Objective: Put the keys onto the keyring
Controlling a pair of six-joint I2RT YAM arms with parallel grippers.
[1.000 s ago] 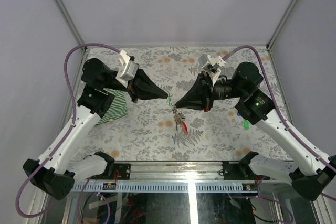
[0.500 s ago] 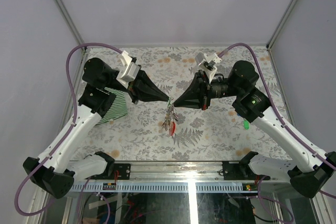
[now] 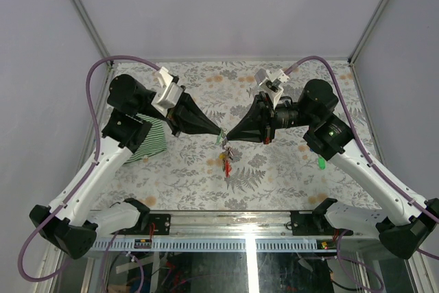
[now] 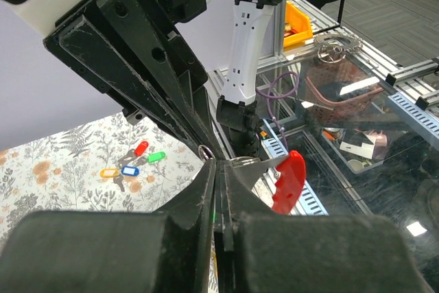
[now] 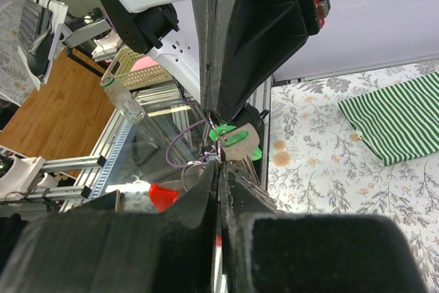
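Note:
Both grippers meet tip to tip above the middle of the table. My left gripper is shut on a green-headed key, whose metal blade shows beside my right gripper's tips. My right gripper is shut on the keyring, which hangs below with its red loop and some keys. A thin wire ring shows at the right fingertips. In the left wrist view my left gripper is pressed shut, green just visible between the fingers. Loose keys with red, green, blue and yellow heads lie on the table.
A green striped cloth lies on the floral table cover under my left arm. One loose green key lies by my right forearm. Grey walls enclose the table at the left, right and back.
Both gripper tips have closed in on each other. The hanging keyring bundle has swung left and now dangles right under the meeting point.

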